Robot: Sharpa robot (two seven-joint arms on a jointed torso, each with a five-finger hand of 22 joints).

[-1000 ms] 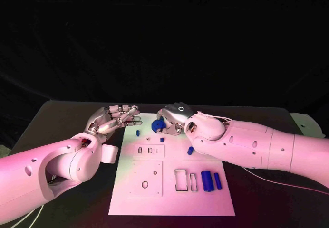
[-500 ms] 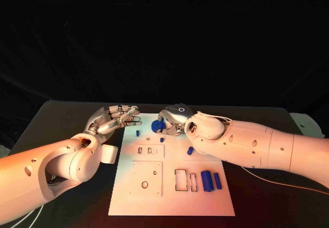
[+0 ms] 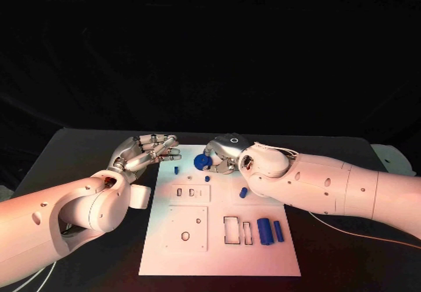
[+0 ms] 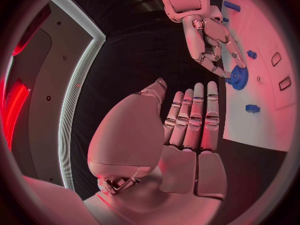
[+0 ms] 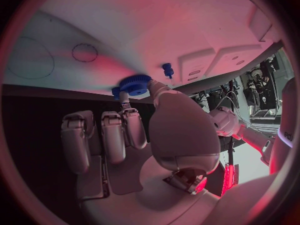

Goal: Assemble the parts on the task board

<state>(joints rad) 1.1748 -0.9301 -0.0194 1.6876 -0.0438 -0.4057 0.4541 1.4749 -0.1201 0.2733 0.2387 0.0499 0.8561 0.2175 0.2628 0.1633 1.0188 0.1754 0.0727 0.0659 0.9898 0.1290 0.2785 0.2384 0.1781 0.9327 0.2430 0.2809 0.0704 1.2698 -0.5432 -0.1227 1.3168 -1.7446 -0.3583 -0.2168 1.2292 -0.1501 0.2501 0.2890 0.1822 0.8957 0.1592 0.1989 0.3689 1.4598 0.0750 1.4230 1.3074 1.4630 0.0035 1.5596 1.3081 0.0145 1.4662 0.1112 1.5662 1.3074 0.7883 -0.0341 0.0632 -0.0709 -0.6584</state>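
The right hand (image 3: 226, 153) pinches a blue gear (image 3: 202, 162) over the task board's (image 3: 219, 255) far end, while the left hand (image 3: 145, 153) hovers empty, fingers apart, just left.

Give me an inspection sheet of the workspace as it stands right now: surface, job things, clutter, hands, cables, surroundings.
Surface: black table, bare around the board.
Job's things: white rectangular task board at the table's middle; a blue toothed gear at its far end; two blue cylinders lying side by side near the right edge; small blue pegs scattered on the board.
Clutter: nothing seen.
Hands: silver right hand pinches the gear; silver left hand holds nothing, fingers apart, beside the board's far left corner.
Cables: a thin white cable trails under the right arm.
Surroundings: dark backdrop.
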